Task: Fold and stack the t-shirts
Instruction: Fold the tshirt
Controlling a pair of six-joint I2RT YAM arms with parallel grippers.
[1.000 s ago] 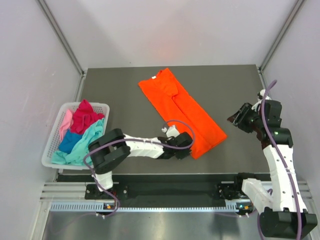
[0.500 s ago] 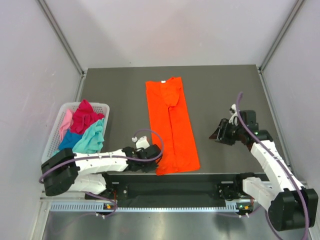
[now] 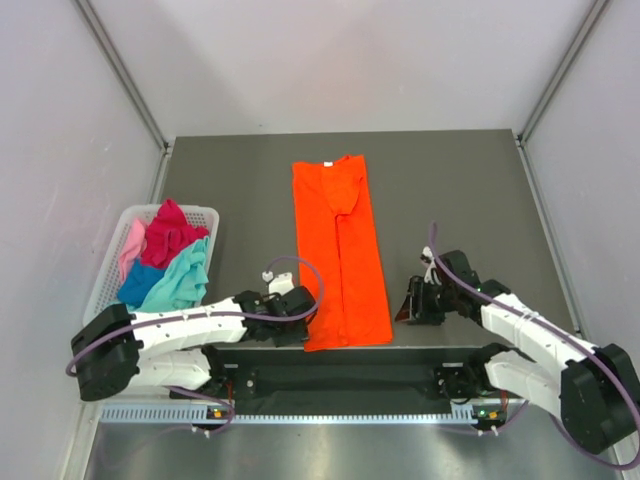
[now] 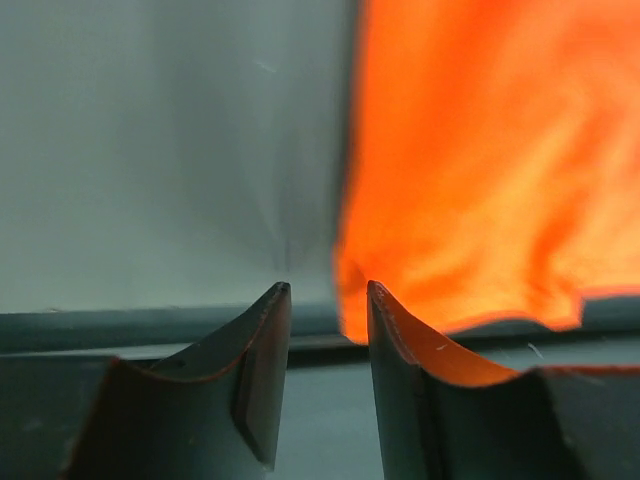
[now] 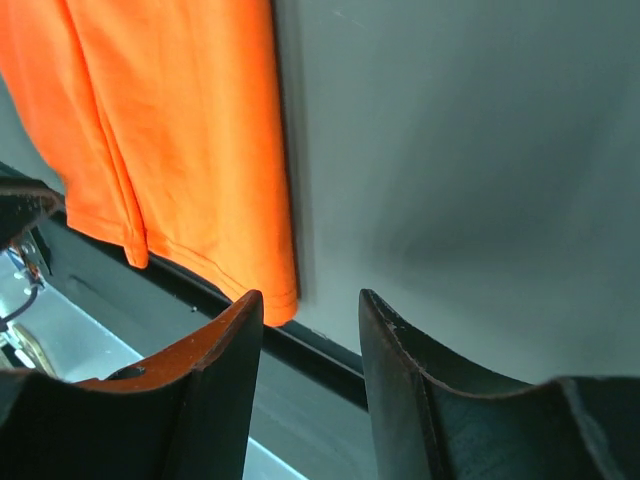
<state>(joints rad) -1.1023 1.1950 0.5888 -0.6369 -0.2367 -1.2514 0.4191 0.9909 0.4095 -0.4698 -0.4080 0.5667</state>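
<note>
A dark table (image 3: 450,180) carries one bright orange t-shirt (image 3: 345,260). It lies as a long narrow strip, its sides already turned in to a centre line, between the two grippers. Its collar end points away from them and its hem lies at the table's near edge.

Out beyond the left arm's elbow, well apart from either hand, stands a white lattice basket (image 3: 97,300). It holds the remaining t-shirts in a loose heap: magenta (image 3: 168,235), teal (image 3: 178,282) and pale pink (image 3: 131,246).

The left gripper (image 4: 325,290) sits low at the hem's left corner. Its jaws are parted with nothing between them, and the cloth's edge is just off its inner finger. The right gripper (image 5: 310,295) flanks the opposite corner, near the hem but not touching. Its jaws are likewise spread and empty, with bare table ahead of them.

The lengthwise folds look done, and the likely next step is pinching both near corners to carry the hem toward the collar.

The risks sit at that edge:
- The hem partly overhangs the table lip, so a finger closing there could strike the rail.
- A finger could also drag the cloth off the front.
- The strip is layered, so a shallow pinch may catch only the top ply and pull the side folds open.
- Uneven grabs by the two hands would skew the fold.
</note>
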